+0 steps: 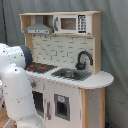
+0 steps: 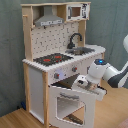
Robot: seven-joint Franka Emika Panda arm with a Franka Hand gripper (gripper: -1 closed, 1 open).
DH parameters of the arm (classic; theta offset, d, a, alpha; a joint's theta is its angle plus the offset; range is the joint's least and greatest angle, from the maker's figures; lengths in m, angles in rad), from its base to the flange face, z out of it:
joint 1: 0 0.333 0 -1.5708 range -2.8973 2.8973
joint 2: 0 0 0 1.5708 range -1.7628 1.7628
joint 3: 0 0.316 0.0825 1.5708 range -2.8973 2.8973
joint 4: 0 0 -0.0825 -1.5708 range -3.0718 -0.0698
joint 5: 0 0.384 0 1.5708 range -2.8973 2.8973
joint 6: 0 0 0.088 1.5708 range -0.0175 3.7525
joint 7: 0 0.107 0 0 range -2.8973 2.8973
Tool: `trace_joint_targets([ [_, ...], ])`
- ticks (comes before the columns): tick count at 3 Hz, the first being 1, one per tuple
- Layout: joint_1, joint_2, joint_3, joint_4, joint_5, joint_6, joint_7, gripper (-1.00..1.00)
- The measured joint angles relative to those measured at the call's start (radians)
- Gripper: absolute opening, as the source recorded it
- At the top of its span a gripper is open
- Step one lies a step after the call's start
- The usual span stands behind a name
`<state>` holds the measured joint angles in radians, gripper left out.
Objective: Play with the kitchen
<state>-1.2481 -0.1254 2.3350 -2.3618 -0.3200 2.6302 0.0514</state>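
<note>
The kitchen (image 1: 65, 55) is a tall white and light-wood toy unit with a black-red stovetop (image 1: 40, 67), a sink (image 1: 70, 75) and a black faucet (image 1: 84, 57). In the second exterior view the kitchen (image 2: 50, 45) has its windowed oven door (image 2: 60, 93) hanging tilted outward, partly open. My gripper (image 2: 82, 84) reaches in from the second exterior view's right and sits at the door's top edge, shut behind it. In the first exterior view my white arm (image 1: 17, 90) fills the lower left and hides part of the oven and the gripper.
A grey hood (image 1: 39, 27) and a toy microwave (image 1: 70, 23) sit on the top shelf above the pegboard back. A grey curtain hangs behind the kitchen. The wooden floor (image 2: 15, 117) lies in front of it.
</note>
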Motion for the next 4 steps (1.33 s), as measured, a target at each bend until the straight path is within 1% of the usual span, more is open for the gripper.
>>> trace_joint_targets([
  [1,0.000,-0.017,0.034,0.045,0.000,0.001,0.082,-1.00],
  [2,-0.001,-0.085,0.055,0.112,0.024,0.012,0.112,-1.00],
  [3,-0.009,-0.102,0.038,0.153,0.031,0.005,0.108,-1.00],
  [4,-0.009,-0.096,0.034,0.154,0.026,0.003,0.108,1.00],
])
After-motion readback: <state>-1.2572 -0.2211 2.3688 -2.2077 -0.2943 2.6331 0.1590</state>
